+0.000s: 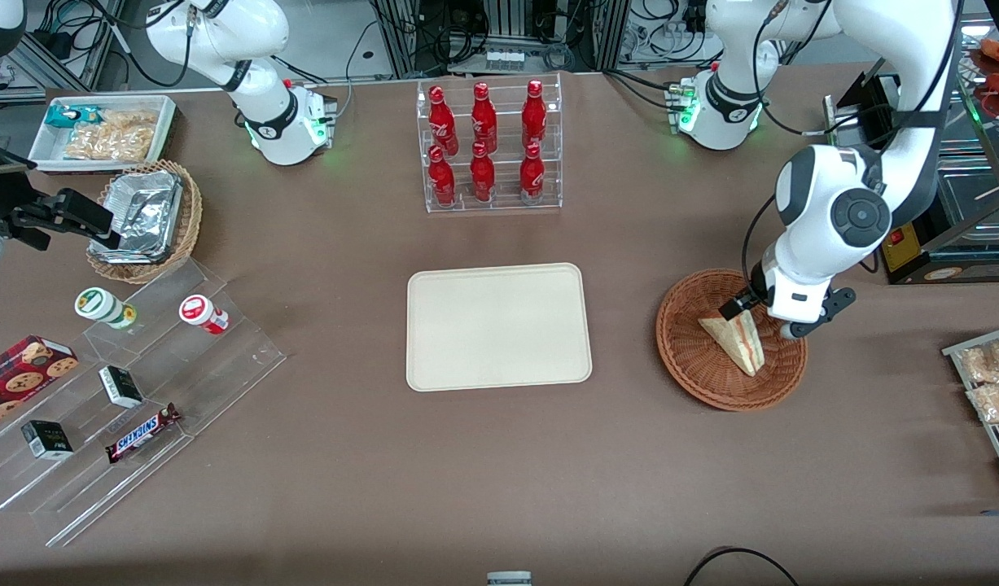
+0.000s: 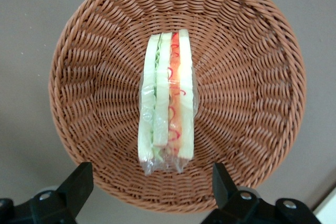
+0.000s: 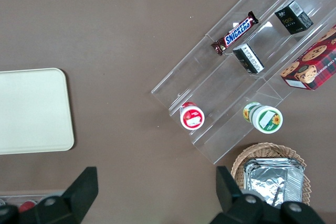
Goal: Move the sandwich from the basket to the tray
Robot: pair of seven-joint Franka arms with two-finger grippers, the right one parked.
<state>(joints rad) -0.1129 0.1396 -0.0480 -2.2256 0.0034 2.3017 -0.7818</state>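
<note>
Above the table (image 1: 466,472), open pincer (image 2: 152,187) hides basket (image 2: 252,77) rim.

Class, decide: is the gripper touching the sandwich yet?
Apart. The left wrist view shows the gripper open, both fingers clear of the sandwich, which lies in the basket.

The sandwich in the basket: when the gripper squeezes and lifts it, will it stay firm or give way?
The sandwich will probably squash: soft bread slices with filling between. Its clear wrap may be slippery. It stands on a narrow edge in the basket, so a nudge could tip it. The open gripper hovers above it.
</note>
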